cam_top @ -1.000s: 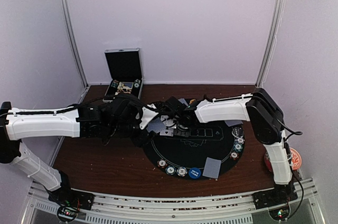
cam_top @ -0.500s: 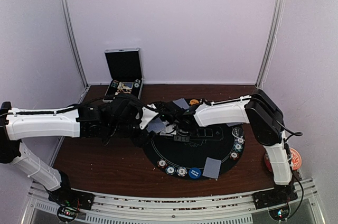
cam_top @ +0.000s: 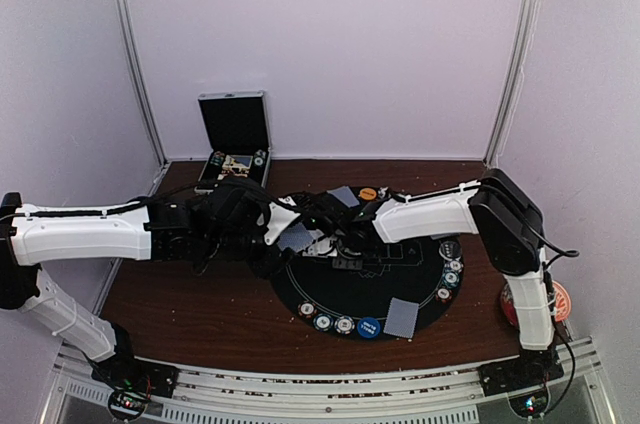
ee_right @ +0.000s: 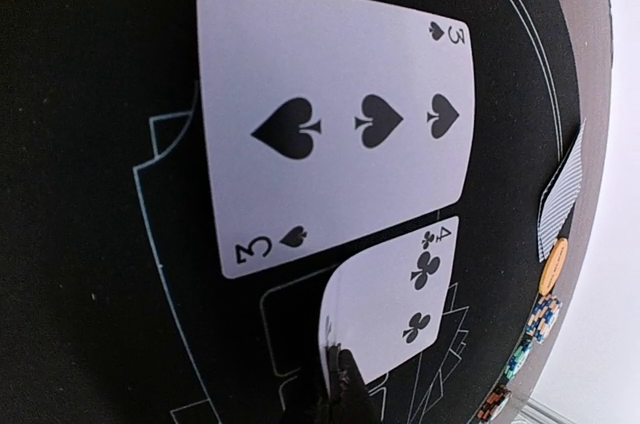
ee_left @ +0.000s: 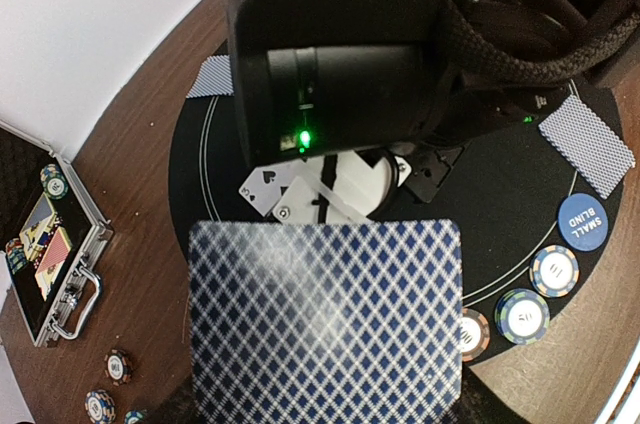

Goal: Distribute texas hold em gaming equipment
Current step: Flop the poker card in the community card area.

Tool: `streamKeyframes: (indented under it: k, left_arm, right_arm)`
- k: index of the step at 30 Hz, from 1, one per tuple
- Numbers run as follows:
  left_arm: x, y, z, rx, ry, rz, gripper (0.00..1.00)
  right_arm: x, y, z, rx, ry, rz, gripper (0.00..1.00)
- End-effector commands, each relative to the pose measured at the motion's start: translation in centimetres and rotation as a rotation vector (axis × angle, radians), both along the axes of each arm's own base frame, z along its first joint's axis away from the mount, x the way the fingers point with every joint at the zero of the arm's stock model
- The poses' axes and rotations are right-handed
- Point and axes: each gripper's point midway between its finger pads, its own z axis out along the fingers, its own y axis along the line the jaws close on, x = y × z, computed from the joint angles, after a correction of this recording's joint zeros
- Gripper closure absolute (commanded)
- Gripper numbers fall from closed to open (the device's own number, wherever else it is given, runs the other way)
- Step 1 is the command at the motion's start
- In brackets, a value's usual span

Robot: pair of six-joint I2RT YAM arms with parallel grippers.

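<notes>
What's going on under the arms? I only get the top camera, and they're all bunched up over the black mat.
Observer: The right wrist camera shows the right gripper with its jaws shut on the curled edge of a face-up four of clubs.
Operator: Wow! What about the left arm?
Observer: The left wrist camera shows the left gripper holding a blue-checked card, with its patterned back turned towards that camera.
</notes>
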Motion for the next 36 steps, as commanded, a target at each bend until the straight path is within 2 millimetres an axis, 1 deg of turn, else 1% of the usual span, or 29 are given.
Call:
streamKeyframes:
  k: [1, 9, 16, 18, 24, 29, 36]
  left_arm:
    - [0.0, -0.6, 1.6, -0.065, -0.026, -0.008, 0.35]
    - [0.0, -0.6, 1.5, -0.062, -0.025, -0.008, 0.35]
    - [0.0, -0.6, 1.5, -0.063, -0.025, -0.006, 0.35]
    - [0.0, -0.6, 1.5, -0.063, -0.026, -0.007, 0.35]
    - [0.0, -0.6, 1.4, -0.06, -0.024, -0.009, 0.35]
    - [0.1, -0.6, 1.4, -0.059, -0.027, -0.006, 0.35]
    - [0.1, -0.6, 1.5, -0.061, -0.026, -0.006, 0.35]
  right_arm:
    - [-0.1, 0.1, 1.3, 0.008, -0.039, 0.023, 1.0]
    - [-0.3, 0.6, 1.3, 0.014, -0.048, 0.043, 1.0]
    - [-0.5, 0.6, 0.6, -0.007, -0.046, 0.047, 0.99]
    - [-0.7, 0.5, 0.5, -0.013, -0.039, 0.048, 0.96]
    - [-1.0, 0.6, 0.5, -0.015, -0.021, 0.056, 0.8]
    - [-1.8, 1.0, 0.6, -0.014, -0.004, 0.071, 0.74]
    - [-2.5, 0.9, 0.8, -0.024, 0.014, 0.078, 0.67]
